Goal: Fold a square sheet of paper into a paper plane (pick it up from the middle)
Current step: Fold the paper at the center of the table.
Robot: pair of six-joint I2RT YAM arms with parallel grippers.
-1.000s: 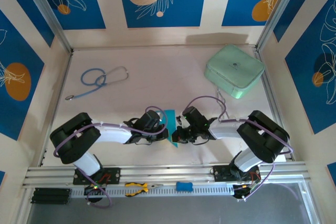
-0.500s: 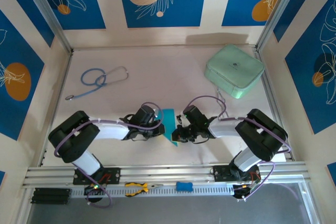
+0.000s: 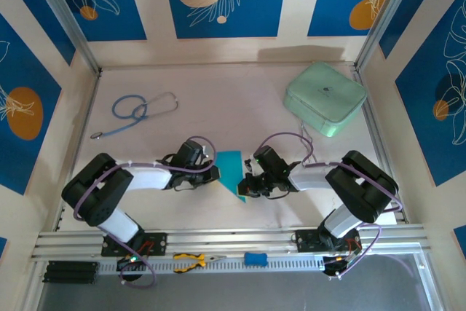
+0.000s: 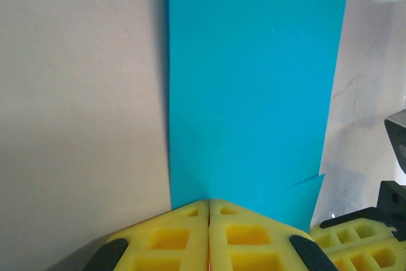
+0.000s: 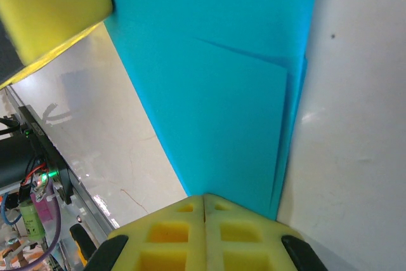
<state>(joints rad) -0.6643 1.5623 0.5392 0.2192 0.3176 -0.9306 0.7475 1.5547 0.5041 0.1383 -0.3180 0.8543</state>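
The square sheet of paper (image 3: 230,169) (image 4: 254,93) (image 5: 216,93) lies folded into a cyan strip with a pointed near end, flat on the table between the two arms. A folded flap shows on it in the right wrist view. My left gripper (image 3: 215,174) (image 4: 209,202) is shut, its tips at the strip's left edge; no paper shows between its jaws. My right gripper (image 3: 245,189) (image 5: 204,197) is also shut, its tips over the paper's near right corner. One of the left gripper's yellow fingers (image 5: 51,11) appears at the top left of the right wrist view.
A blue-tubed stethoscope (image 3: 138,111) lies at the back left. A mint-green case (image 3: 325,97) sits at the back right. Yellow pliers (image 3: 191,261) and a small blue block (image 3: 255,258) rest on the front rail. Patterned walls enclose the table.
My left gripper has slid left off the paper, uncovering more of the cyan strip. The right gripper has stayed put on the near corner.
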